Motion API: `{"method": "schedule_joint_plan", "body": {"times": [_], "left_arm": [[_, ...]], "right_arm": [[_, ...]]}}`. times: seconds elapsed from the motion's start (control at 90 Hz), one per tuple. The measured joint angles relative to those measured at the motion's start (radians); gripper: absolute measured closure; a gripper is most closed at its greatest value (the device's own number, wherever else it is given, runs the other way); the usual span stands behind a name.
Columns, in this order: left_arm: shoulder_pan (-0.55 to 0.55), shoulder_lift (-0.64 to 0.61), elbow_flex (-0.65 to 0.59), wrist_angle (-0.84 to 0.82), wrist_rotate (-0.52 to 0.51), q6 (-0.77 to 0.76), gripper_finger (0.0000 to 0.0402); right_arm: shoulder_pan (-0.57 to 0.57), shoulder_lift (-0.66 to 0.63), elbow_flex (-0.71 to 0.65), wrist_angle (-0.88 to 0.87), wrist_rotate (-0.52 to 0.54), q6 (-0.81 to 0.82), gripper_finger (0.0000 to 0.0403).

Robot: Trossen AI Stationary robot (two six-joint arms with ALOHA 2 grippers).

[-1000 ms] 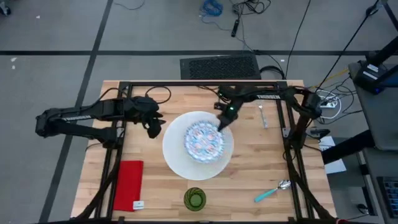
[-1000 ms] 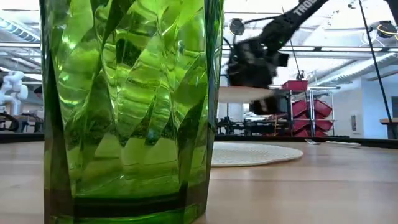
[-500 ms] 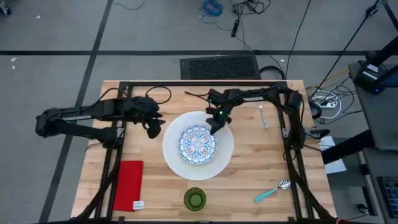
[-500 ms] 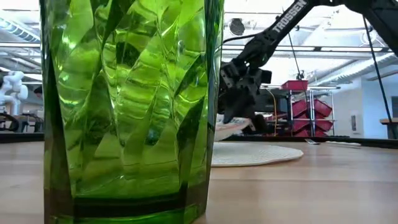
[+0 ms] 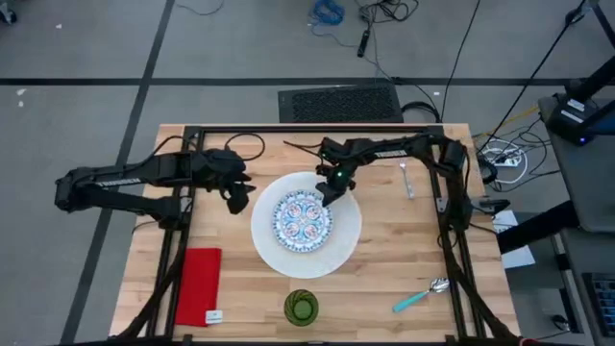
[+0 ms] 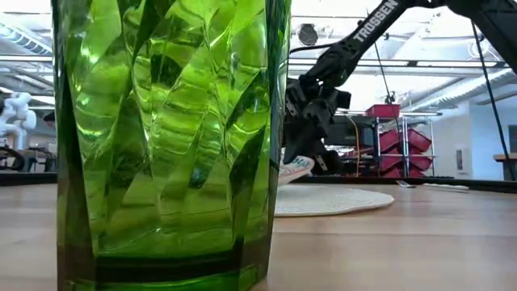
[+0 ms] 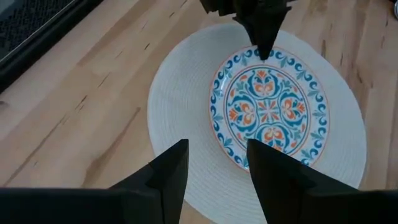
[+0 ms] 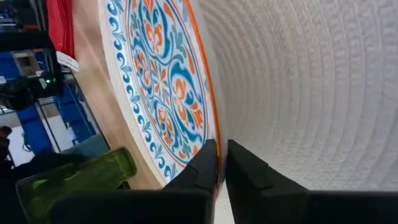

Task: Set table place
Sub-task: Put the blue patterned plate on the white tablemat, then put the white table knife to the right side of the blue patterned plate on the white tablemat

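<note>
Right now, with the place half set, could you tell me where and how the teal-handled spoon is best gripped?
Grip the teal-handled spoon across the middle of its straight teal handle, coming straight down from above. It lies flat on the table at the near right, bowl toward the right edge, with bare wood on both sides for the fingers. The right gripper is nearer, but it is pinching the patterned plate.

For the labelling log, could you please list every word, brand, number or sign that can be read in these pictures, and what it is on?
"TROSSEN": white letters on the right arm, low view; the first letter is partly cut off.
White tag on the red napkin: too small to read.
Left arm: faint marking along the link, too small to read.
Patterned plate, white plate, green cup: no text.
</note>
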Motion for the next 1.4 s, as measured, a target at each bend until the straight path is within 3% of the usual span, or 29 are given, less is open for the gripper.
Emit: {"method": "schedule_joint_plan", "body": {"times": [0.244, 0.644, 0.911, 1.133, 1.278, 1.4], "left_arm": [[0.0, 0.0, 0.0, 0.0, 0.0, -0.005, 0.0253], [0.0, 0.0, 0.0, 0.0, 0.0, -0.008, 0.0253], [0.0, 0.0, 0.0, 0.0, 0.0, -0.007, 0.0253], [0.0, 0.0, 0.0, 0.0, 0.0, -0.008, 0.0253], [0.0, 0.0, 0.0, 0.0, 0.0, -0.009, 0.0253], [0.0, 0.007, 0.0, 0.0, 0.0, -0.048, 0.0253]], "right_arm": [[0.0, 0.0, 0.0, -0.047, 0.083, 0.003, 0.036], [-0.015, -0.056, 0.0, -0.105, 0.128, -0.01, 0.0282], [-0.029, -0.277, 0.0, -0.2, 0.257, -0.051, 0.0299], [0.033, -0.465, 0.0, -0.22, 0.466, -0.077, 0.0319], [0.095, -0.525, 0.0, -0.159, 0.587, -0.068, 0.033], [0.142, -0.541, 0.0, -0.093, 0.613, -0.06, 0.0338]]}}
